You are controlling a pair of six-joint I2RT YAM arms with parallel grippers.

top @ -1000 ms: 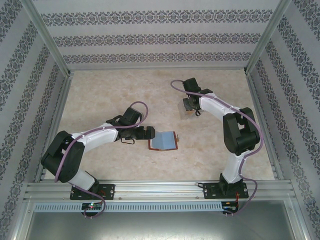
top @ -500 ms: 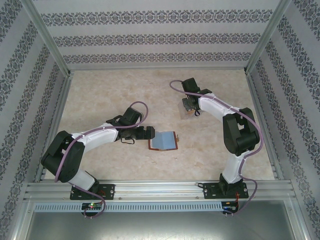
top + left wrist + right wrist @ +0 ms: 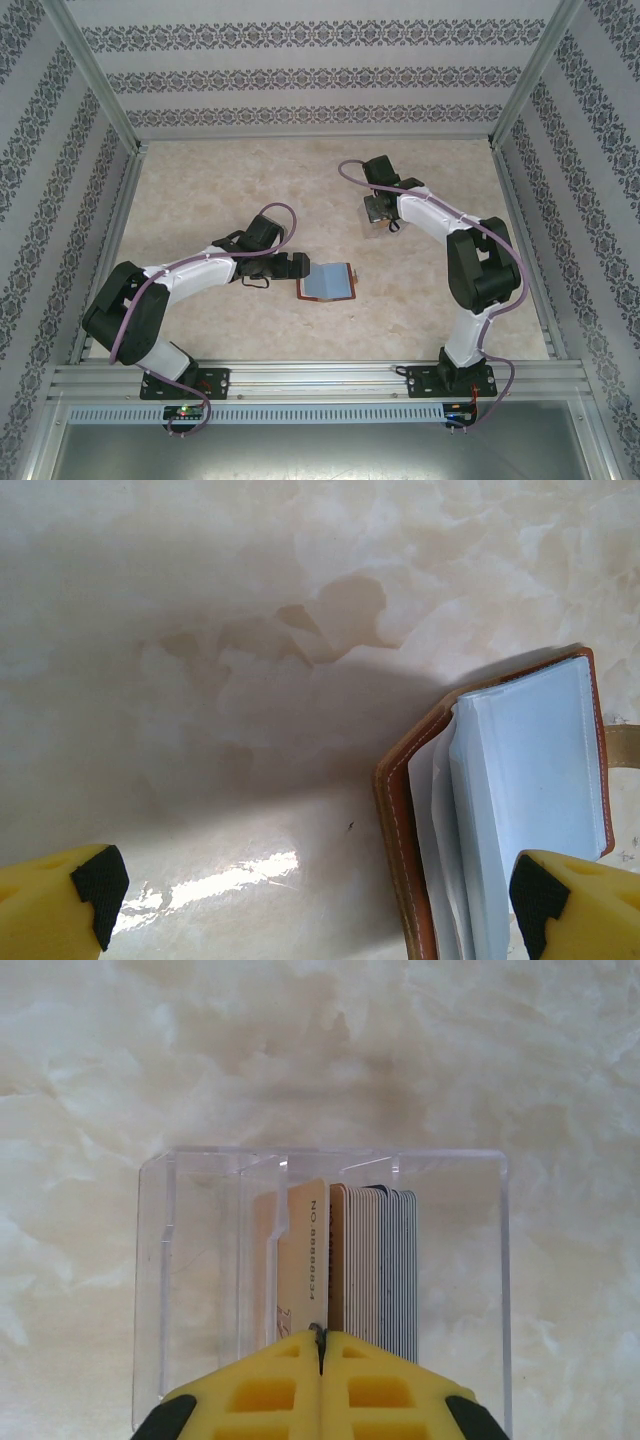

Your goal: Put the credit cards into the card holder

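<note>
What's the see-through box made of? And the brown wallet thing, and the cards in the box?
The box looks like hard clear plastic: glossy walls you can see through. The card holder seems leather or fake leather: reddish-brown, stitched edge, pale smooth pockets inside. The cards look like thin stiff plastic, standing upright in a row.

A pale, marble-patterned table top (image 3: 220, 190) is enclosed at the left, right and top of the frame by white walls (image 3: 320, 70) banded with dark ornamental stripes. Aluminium posts (image 3: 95, 75) are set along the upper corners. A bright glare (image 3: 240, 870) is reflected off the surface.
</note>
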